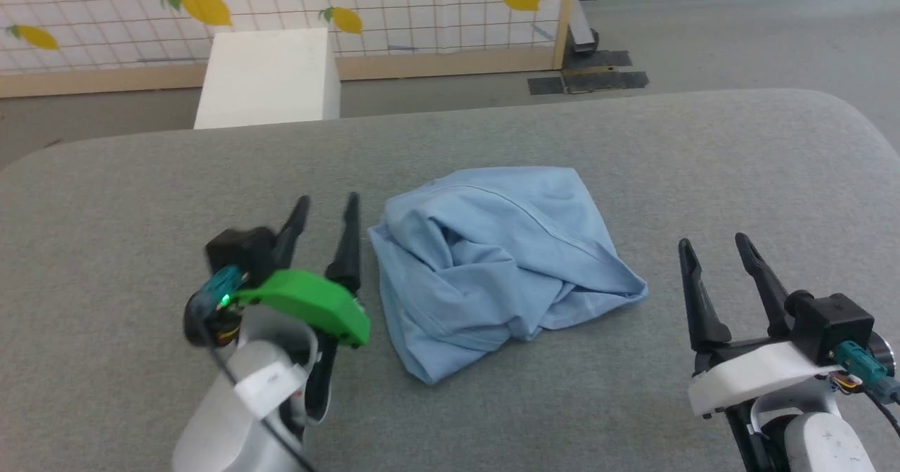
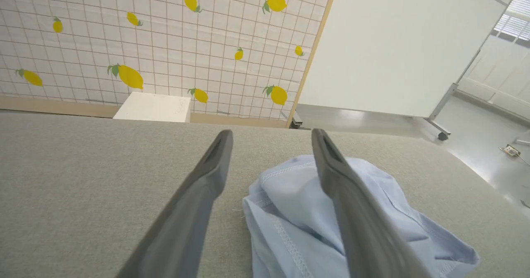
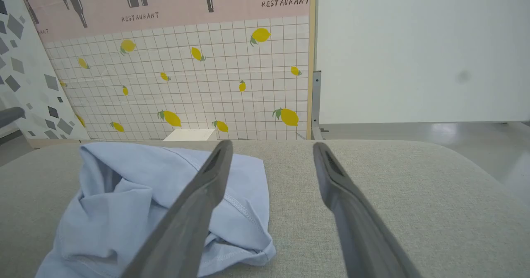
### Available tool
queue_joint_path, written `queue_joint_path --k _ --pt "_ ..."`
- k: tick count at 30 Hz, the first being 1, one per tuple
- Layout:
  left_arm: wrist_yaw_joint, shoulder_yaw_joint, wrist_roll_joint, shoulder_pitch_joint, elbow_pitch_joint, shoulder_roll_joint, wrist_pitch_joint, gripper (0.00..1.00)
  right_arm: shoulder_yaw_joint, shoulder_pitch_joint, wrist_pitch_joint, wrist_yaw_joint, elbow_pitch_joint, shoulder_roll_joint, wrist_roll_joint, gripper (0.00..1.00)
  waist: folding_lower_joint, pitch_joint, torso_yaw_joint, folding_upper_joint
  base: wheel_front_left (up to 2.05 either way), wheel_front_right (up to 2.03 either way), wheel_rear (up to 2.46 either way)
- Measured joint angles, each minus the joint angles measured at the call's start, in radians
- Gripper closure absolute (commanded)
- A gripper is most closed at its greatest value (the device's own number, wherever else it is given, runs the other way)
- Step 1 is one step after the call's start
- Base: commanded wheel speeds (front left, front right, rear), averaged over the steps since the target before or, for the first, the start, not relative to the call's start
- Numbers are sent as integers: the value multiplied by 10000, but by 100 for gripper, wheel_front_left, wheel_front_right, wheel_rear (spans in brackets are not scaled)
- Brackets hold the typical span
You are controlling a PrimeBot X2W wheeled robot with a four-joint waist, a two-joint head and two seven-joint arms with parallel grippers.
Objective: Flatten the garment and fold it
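The garment (image 1: 496, 261), a light blue T-shirt, lies crumpled in a loose heap at the middle of the grey padded table (image 1: 126, 198). My left gripper (image 1: 328, 206) stands open just off its left edge, nothing between the fingers. In the left wrist view the garment (image 2: 290, 224) lies under and to the right of that gripper (image 2: 271, 139). My right gripper (image 1: 714, 243) is open too, apart from the cloth at the lower right. Its wrist view has the garment (image 3: 136, 203) to the left of the open gripper (image 3: 271, 147).
A white box (image 1: 271, 74) stands on the floor beyond the table's far edge, before a lemon-patterned partition (image 1: 394, 8). A white panel on wheels (image 2: 397, 46) stands to the right of the partition. Bare table surface lies on both sides of the cloth.
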Motion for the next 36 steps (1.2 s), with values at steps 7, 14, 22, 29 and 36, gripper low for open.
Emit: queue_joint_path --k 7,14,22,29,36 --pt "410 1074 596 1327 -1315 226 -892 0 -454 -448 1264 0 259 10 -167 0 0 213 574 0 0 0 0" --pt "96 2734 1799 1756 -2846 -577 -936 0 -742 -1847 4846 -2 1831 2 -418 0 1 966 928 0 0 0 0" --pt "-533 3649 2224 1959 -2903 -1112 -934 0 -784 -2681 7555 -2 2700 2 -650 100 2 1713 1402 0 0 0 0" --pt "-826 4096 2355 2293 -2529 -1181 -936 0 -355 -2150 6978 -2 1494 -15 1718 100 1 1468 1630 0 0 0 0" --pt "-888 4265 2550 2769 -2596 -1193 -936 0 715 1049 9102 -2 -1440 -284 3298 100 1 679 1425 0 0 0 0"
